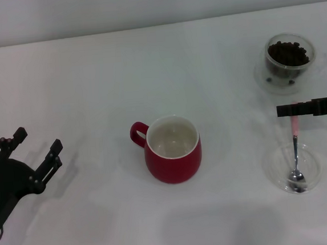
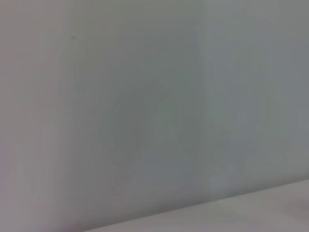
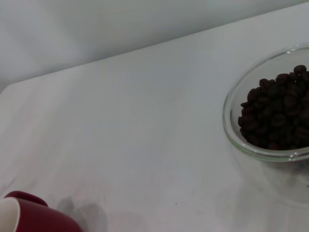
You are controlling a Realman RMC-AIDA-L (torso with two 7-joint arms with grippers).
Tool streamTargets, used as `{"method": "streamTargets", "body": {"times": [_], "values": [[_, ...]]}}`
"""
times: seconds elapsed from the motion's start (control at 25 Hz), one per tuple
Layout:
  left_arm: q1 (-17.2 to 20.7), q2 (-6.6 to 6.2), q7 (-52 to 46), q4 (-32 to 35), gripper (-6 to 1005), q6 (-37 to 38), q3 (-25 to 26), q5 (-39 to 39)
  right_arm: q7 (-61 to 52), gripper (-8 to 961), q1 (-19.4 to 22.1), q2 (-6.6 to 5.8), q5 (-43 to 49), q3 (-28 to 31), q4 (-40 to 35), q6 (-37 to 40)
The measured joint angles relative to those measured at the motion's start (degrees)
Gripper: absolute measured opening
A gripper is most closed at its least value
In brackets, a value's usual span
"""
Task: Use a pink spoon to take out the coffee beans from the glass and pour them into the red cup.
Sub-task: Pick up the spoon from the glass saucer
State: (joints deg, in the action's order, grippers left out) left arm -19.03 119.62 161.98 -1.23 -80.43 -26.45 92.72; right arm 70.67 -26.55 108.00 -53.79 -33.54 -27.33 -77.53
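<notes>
A white table [image 1: 91, 77] carries everything. The left gripper [image 1: 38, 146] sits low near the table's left edge, well apart from the crockery, its two black fingers spread wide with nothing between them.

The red cup [image 1: 173, 150] stands upright around the middle of the table, white inside and bare of beans, its loop handle turned toward the left and slightly to the far edge.

Toward the far right corner stands the glass [image 1: 289, 56] on its clear saucer [image 1: 266, 82], filled with dark coffee beans [image 1: 288, 53].

Nearer the front on the right side lies a flat clear dish [image 1: 277, 173]. The pink spoon [image 1: 295, 151] rests in it, long axis running front to back: metal bowl down in the dish toward the front edge, pink handle end pointing toward the glass.

The right gripper [image 1: 291, 109] shows as a thin black bar reaching in from the right edge, across the spoon's pink tip; whether it is open or closed I cannot tell.
</notes>
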Motion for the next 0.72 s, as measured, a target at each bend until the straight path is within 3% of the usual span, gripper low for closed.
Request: {"method": "streamTargets", "body": {"times": [0.04, 0.24, 0.72], "values": [[0.0, 0.0, 0.0, 0.0, 772, 0.0, 0.0, 0.0, 0.0, 825, 0.1, -0.04, 0.0, 0.0, 0.0, 0.0], [0.1, 0.0, 0.0, -0.2, 772, 0.0, 0.0, 0.0, -0.1, 611, 0.4, 0.0, 0.5, 0.0, 0.0, 0.1], [0.1, 0.0, 0.0, -0.4, 771, 0.0, 0.0, 0.0, -0.9, 549, 0.0, 0.36, 1.2, -0.2, 0.0, -0.6]]}}
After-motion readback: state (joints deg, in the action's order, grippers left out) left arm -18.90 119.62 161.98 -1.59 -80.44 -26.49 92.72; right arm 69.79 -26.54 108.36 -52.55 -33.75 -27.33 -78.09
